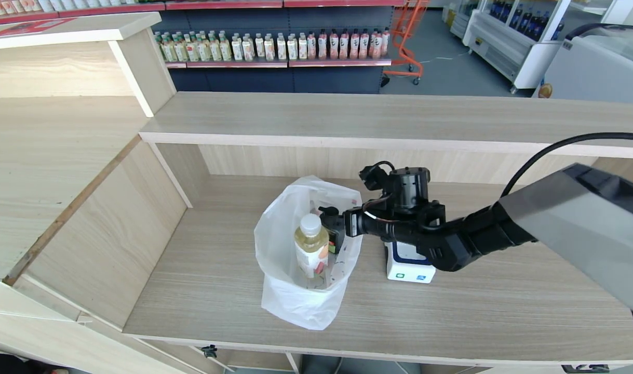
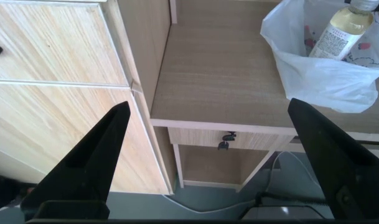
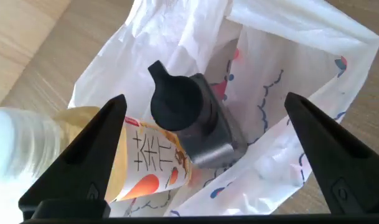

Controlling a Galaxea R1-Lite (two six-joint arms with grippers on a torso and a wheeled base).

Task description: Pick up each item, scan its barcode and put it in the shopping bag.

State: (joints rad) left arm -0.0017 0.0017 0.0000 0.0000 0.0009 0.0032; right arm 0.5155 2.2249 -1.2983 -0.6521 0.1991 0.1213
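On the counter (image 1: 451, 311) stands an open white shopping bag (image 1: 280, 244). The right end effector (image 3: 206, 99) hangs over the bag's mouth, spread wide and empty. The left end effector (image 2: 209, 104), also wide, is well apart from the bag. A bottle (image 1: 311, 249) stands inside the bag

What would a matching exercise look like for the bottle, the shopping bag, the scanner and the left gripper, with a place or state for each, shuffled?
Things
1. bottle
2. shopping bag
3. scanner
4. left gripper

Place or state
A. on the counter, beside the bag
B. open, holding nothing
C. white, mouth open
D. standing inside the bag

Pairs: 1-D, 2-C, 3-A, 4-B
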